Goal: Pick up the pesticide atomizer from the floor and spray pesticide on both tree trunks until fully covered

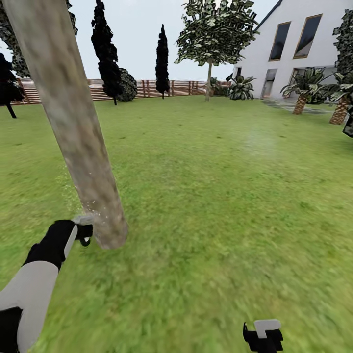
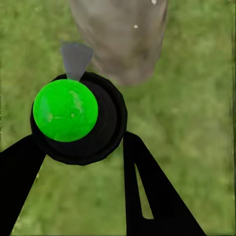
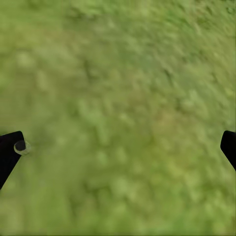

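A wide green lawn (image 1: 220, 196) runs back to a brown slat fence (image 1: 147, 88), with a white house (image 1: 289, 49) at the far right and dark conifers (image 1: 105, 54) along the fence line.

In the left wrist view the left gripper (image 2: 81, 152) has its 2 black fingers (image 2: 152, 191) closed narrowly on the pesticide atomizer (image 2: 78, 118), a dark round body seen end-on with a bright green disc on the face toward the camera (whether this is its top cannot be made out from here). A grey wedge at the bottle's far edge points toward the base of the tree trunk (image 2: 123, 39), which stands just beyond it. A few white specks (image 2: 135, 26) dot the bark.

From the head camera, the left gripper (image 1: 83, 234) hovers low at the foot of the near tree trunk (image 1: 73, 122), almost touching it, and fine white specks (image 1: 93, 208) scatter over the bark just above the gripper. The trunk is thick, pale grey-brown and leans across that view.

The right gripper (image 1: 263, 337) sits low over the grass, well apart from the trunk; in its wrist view its fingers (image 3: 9, 150) are spread wide with nothing between them.

A second leafy tree (image 1: 213, 34) stands far off near the house, beside palm plants (image 1: 301, 90).
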You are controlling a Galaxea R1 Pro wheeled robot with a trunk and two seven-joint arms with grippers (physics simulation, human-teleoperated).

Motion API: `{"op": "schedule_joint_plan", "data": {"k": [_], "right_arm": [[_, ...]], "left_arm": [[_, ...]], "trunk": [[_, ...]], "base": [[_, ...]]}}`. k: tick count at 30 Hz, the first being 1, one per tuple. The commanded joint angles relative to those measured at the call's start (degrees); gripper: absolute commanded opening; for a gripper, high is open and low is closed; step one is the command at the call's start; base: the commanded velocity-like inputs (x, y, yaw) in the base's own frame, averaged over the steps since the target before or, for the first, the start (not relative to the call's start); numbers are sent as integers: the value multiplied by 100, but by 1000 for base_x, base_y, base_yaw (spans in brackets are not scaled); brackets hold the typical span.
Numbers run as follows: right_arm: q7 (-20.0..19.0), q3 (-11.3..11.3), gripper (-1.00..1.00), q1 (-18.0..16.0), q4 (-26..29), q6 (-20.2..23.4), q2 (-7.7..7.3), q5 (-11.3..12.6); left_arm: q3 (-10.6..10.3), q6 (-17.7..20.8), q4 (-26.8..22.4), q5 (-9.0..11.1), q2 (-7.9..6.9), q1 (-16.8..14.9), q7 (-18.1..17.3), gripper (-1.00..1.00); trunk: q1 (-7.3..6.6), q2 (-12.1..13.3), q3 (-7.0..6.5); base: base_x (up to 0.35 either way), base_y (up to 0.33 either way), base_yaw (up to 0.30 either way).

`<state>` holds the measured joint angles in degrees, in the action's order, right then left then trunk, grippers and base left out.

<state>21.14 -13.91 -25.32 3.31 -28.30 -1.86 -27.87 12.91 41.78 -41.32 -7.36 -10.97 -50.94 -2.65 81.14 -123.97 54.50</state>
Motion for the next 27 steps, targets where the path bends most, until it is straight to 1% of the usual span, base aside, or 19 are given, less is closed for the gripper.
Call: {"op": "schedule_joint_plan", "data": {"k": [1, 2, 3, 4, 6, 8, 9, 10, 12, 13, 14, 15, 17, 18, 20, 22, 23, 24, 27], "right_arm": [[22, -42, 100, -5, -7, -17, -3, -61], [22, -42, 100, -6, -7, -17, -6, -61], [22, -45, 100, -5, -6, -16, -7, -59], [22, -48, 100, -3, -6, -17, -7, -55], [22, -50, 100, -3, -6, -15, -7, -53], [22, -51, 100, -5, -6, -17, -7, -52], [22, -51, 100, -6, -6, -17, -7, -52], [22, -51, 100, -6, -6, -17, -7, -52], [22, -51, 100, -4, 0, -17, -3, -52], [25, -51, 100, -6, 7, -17, -1, -49], [26, -51, 100, -6, 10, -17, 0, -48], [25, -51, 100, -6, 11, -17, -1, -49], [27, -51, 100, -6, 11, -17, -3, -47], [27, -51, 100, -7, 11, -17, -4, -50], [27, -51, 100, -5, 11, -17, -4, -50], [27, -51, 100, -3, 11, -17, -15, -51], [28, -51, 100, -1, 4, -17, -69, -52], [28, -51, 100, -3, 3, -17, -79, -52], [26, -51, 100, -3, 3, -17, -85, -52]], "left_arm": [[-117, 120, -3, -77, 9, -135, -26, -100], [-224, 423, -7, -77, 9, -257, -29, -100], [-271, 633, -4, -70, 8, -299, -58, -100], [-290, 693, 16, -75, -2, -307, -130, -100], [-296, 724, 54, -92, -80, -314, -310, -100], [-294, 830, 62, -93, -520, -429, -442, -100], [-296, 969, 34, -91, -654, -499, -471, -100], [-304, 1018, 10, -90, -677, -513, -497, -100], [-376, 1054, -4, -80, -627, -526, -564, -100], [-716, 1115, -19, -74, -559, -541, -819, -100], [-860, 1308, -85, -73, -552, -573, -979, -100], [-924, 1461, -143, -78, -579, -598, -1069, -100], [-969, 1552, -174, -115, -630, -587, -1113, -100], [-978, 1568, -178, -162, -727, -555, -1124, -100], [-983, 1576, -176, -198, -819, -535, -1130, -100], [-989, 1578, -150, -209, -845, -525, -1127, -100], [-991, 1579, -135, -212, -844, -522, -1124, -100], [-1020, 1581, -128, -210, -839, -527, -1124, -100], [-1215, 1597, -123, -205, -824, -553, -1128, -100]], "trunk": [[-1, -2, 6], [-1, -2, 6], [-1, -2, 6], [-1, -2, 6], [-1, -2, 6], [-1, -2, 6], [-1, -2, 6], [-1, -2, 6], [-1, -2, 6], [-1, -2, 6], [-1, -2, 6], [-1, -2, 6], [-1, -2, 6], [-1, -2, 6], [-1, -2, 6], [-1, -2, 6], [-1, -2, 6], [-1, -2, 6], [-1, -2, 6]], "base": [[0, 0, 6], [0, 0, 2], [0, 0, 0], [0, 0, 0], [0, 0, 0], [0, 0, 0], [0, 0, 0], [0, 0, 0], [0, 0, 0], [0, 0, 43], [0, 0, 162], [0, 0, 229], [0, 0, 258], [0, 0, 200], [115, 2, 77], [272, 51, 20], [323, 91, 3], [328, 95, 1], [331, 97, 0]]}}
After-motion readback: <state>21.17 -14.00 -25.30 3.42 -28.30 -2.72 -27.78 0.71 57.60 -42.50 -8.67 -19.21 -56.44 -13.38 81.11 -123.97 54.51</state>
